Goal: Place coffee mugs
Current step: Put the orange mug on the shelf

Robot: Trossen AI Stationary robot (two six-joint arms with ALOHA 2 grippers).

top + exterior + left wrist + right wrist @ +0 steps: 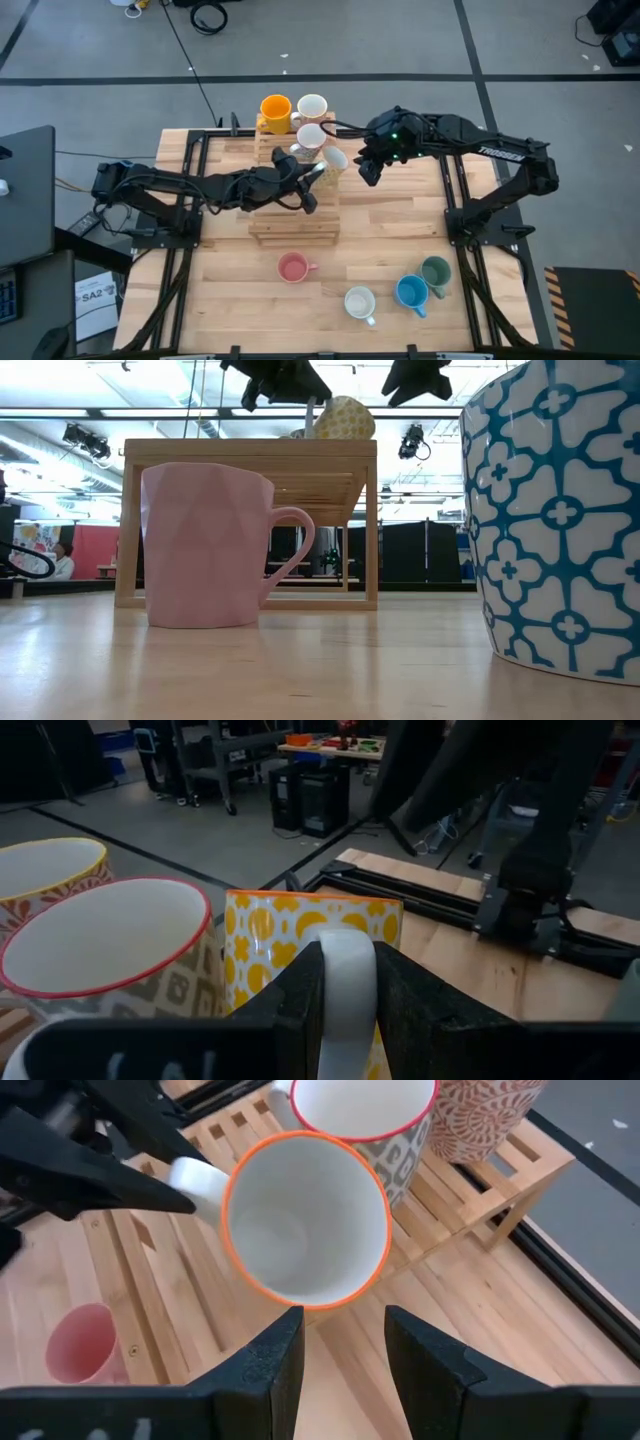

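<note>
Left fingers [345, 1010]: clamped on the white handle of the orange-rimmed mug [305, 1220], over the wooden rack [292, 215].
Right fingers [340, 1370]: open, empty, just beside that mug's rim.
Nearer arm: left.

The pale wooden worktop [400, 240] carries a slatted wooden rack [290, 215] beneath the left jaws. On its bare boards, well apart from both jaws, stand 4 mugs: pink [293, 267], white [359, 302], blue [412, 292] and dark green [436, 271].
</note>
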